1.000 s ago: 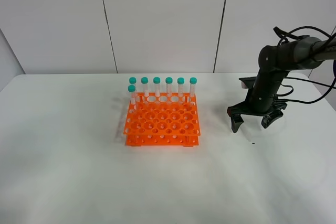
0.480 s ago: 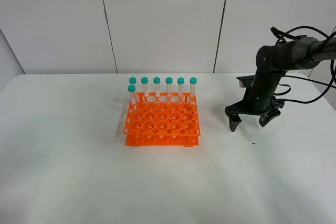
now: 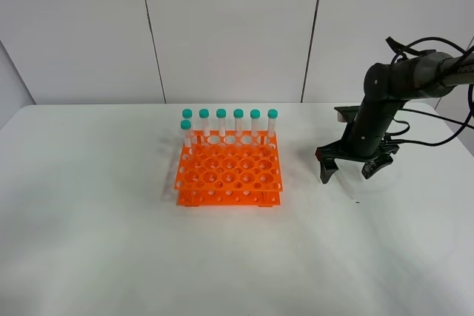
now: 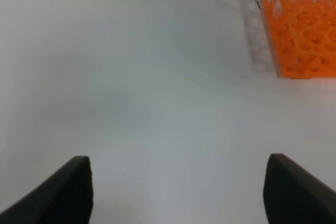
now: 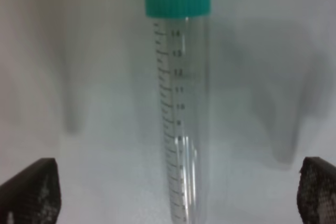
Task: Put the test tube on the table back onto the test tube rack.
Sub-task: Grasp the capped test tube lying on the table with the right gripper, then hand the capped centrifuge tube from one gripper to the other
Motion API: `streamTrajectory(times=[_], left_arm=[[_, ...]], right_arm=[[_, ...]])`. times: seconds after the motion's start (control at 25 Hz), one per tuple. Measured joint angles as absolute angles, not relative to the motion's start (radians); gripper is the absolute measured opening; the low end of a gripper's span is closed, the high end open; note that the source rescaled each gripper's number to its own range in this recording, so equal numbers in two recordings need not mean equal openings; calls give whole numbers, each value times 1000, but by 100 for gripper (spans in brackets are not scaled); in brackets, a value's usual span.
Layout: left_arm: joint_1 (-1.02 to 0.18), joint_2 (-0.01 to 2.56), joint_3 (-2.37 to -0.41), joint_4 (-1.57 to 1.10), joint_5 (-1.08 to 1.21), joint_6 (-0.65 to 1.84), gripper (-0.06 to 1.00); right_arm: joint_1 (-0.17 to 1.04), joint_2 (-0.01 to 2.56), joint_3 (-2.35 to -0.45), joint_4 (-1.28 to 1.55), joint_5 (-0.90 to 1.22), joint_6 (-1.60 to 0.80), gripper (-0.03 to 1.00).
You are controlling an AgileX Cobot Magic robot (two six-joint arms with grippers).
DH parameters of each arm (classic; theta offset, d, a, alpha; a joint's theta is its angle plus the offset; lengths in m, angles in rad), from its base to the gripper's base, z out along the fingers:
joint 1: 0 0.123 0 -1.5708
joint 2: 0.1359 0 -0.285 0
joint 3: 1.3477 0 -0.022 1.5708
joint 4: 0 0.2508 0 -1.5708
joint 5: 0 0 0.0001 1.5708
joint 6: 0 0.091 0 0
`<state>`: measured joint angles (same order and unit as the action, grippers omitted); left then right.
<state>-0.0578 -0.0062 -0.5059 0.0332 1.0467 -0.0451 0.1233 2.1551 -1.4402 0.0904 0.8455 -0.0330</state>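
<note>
Hovering low over the plain white matte worktop (image 3: 111, 220), the right pincer (image 3: 348, 173) has its two black fingers spread wide apart and grips nothing.

The slim clear plastic test tube (image 5: 178, 103) with a teal screw cap lies flat on the worktop. In the right wrist view it sits centred between the spread fingers and clear of both, with the printed graduation scale facing up. From the high camera it shows only as a faint glint under the pincer, so I can't tell whether the fingertips touch the surface.

The black right arm (image 3: 385, 101) comes in from the right edge, bends at the elbow and drops steeply, so the pincer points down at the worktop.

The bright orange plastic two-tier rack (image 3: 229, 172), with a top grid of round holes, stands well apart to the left of the pincer. It holds seven teal-capped tubes (image 3: 238, 125) upright: six along the back row and one in the next row at the left end.

The left pincer (image 4: 184, 190) is also wide apart and empty, above bare worktop. A corner of the rack shows in its wrist view.
</note>
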Motion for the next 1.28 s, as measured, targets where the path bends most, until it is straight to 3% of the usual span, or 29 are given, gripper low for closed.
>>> streamTrajectory(times=[0.28,0.4,0.52,0.6,0.64,0.68,0.92,1.28], left_arm=[[-58,-6,-506,33,1047,-45,89],[-58,-6,-506,33,1047,-45,89],[-58,-6,-506,33,1047,-45,89],[-58,-6,-506,33,1047,-45,89],[-58,-6,-506,33,1047,-45,89],[-58,-6,-506,33,1047,-45,89],[-58,-6,-506,33,1047,-45,89],[-58,-6,-506,33,1047,-45,89]], right_arm=[[121,2192,-1443,83,854,-32,100],[121,2192,-1443,79,852,-32,91],[121,2192,-1443,68,852,-27,50],[121,2192,-1443,49,852,-13,8],[121,2192,-1443,40,851,-6,0],[121,2192,-1443,30,850,-6,5],[121,2153,-1444,15,894,-11,3],[121,1814,-1473,15,1035,-40,3]])
